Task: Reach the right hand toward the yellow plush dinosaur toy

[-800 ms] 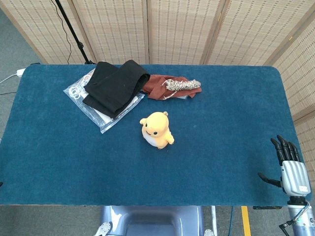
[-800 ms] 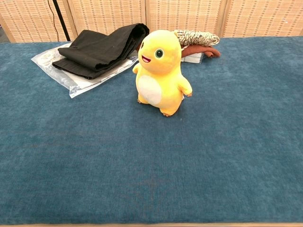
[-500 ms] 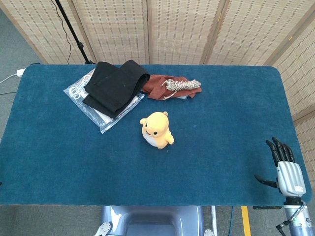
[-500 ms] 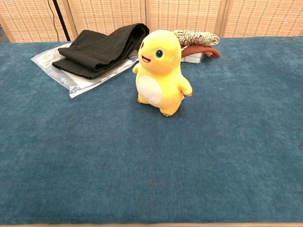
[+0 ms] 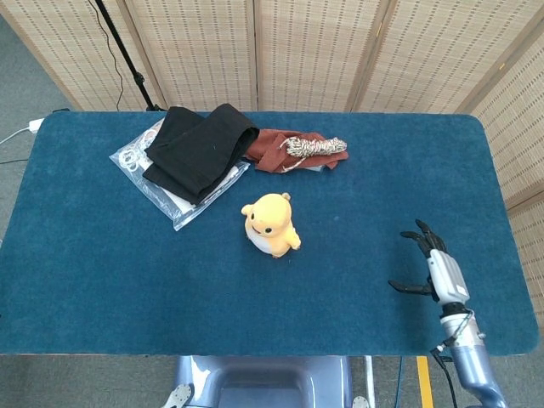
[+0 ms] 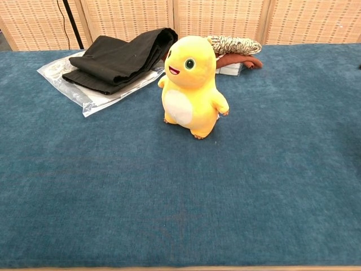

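Note:
The yellow plush dinosaur [image 5: 271,225] stands upright near the middle of the blue table [image 5: 102,255]; the chest view shows the dinosaur [image 6: 190,86] facing the camera with a white belly. My right hand [image 5: 433,263] hovers over the table's front right part, fingers spread and nothing in it, well to the right of the toy. The chest view does not show the hand. My left hand is out of both views.
Folded black cloth [image 5: 200,149] lies on a clear plastic bag [image 5: 149,183] at the back left. A rust-red cloth [image 5: 276,151] with a coil of rope [image 5: 313,146] sits behind the toy. Woven screens [image 5: 314,51] stand behind the table.
My right hand has moved from over the table's front right corner leftward over the table, closer to the dinosaur. The toy and cloths have not moved.

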Available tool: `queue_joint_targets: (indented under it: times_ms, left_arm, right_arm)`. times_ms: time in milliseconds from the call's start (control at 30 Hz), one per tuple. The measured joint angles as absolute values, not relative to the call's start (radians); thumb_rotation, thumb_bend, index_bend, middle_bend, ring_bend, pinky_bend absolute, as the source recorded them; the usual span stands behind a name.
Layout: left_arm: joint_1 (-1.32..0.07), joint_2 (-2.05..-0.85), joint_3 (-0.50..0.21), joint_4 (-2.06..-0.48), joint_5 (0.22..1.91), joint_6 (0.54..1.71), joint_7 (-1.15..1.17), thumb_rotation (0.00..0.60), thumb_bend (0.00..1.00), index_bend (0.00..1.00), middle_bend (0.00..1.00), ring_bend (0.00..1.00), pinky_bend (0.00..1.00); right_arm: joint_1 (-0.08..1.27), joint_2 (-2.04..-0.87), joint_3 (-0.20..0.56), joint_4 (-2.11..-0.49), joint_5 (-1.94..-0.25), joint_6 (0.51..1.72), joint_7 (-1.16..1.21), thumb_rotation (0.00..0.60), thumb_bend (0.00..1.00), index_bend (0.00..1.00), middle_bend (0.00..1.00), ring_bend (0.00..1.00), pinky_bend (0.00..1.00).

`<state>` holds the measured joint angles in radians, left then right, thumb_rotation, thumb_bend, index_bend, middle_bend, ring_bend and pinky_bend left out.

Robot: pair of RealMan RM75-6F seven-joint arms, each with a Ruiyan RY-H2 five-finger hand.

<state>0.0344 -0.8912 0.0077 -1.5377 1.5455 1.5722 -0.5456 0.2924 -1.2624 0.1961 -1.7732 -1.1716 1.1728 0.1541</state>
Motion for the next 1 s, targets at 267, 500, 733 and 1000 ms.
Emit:
queue_joint_targets:
  times_ms: [267, 500, 733, 1000]
  left_arm:
    - [0.036, -0.89, 0.007, -1.526, 1.547, 1.575, -0.569, 0.6, 0.0, 0.0, 0.0, 0.0, 0.0]
    - [0.036, -0.889, 0.008, -1.522, 1.549, 1.575, -0.577, 0.6, 0.0, 0.0, 0.0, 0.0, 0.0]
    - [0.037, -0.888, 0.008, -1.514, 1.549, 1.577, -0.591, 0.6, 0.0, 0.0, 0.0, 0.0, 0.0]
    - [0.039, -0.888, 0.007, -1.506, 1.546, 1.579, -0.607, 0.6, 0.0, 0.0, 0.0, 0.0, 0.0]
  right_arm:
    - [0.41, -1.351, 0.281, -1.833, -0.926, 1.084, 0.054, 0.6, 0.0, 0.31, 0.0, 0.0, 0.0]
    - [0.506, -1.464, 0.325, -1.836, -0.746, 1.093, -0.078, 0.6, 0.0, 0.39, 0.0, 0.0, 0.0]
    - [0.579, -1.553, 0.353, -1.811, -0.592, 1.115, -0.164, 0.6, 0.0, 0.43, 0.0, 0.0, 0.0]
    - [0.652, -1.63, 0.39, -1.774, -0.468, 1.15, -0.243, 0.6, 0.0, 0.42, 0.0, 0.0, 0.0]
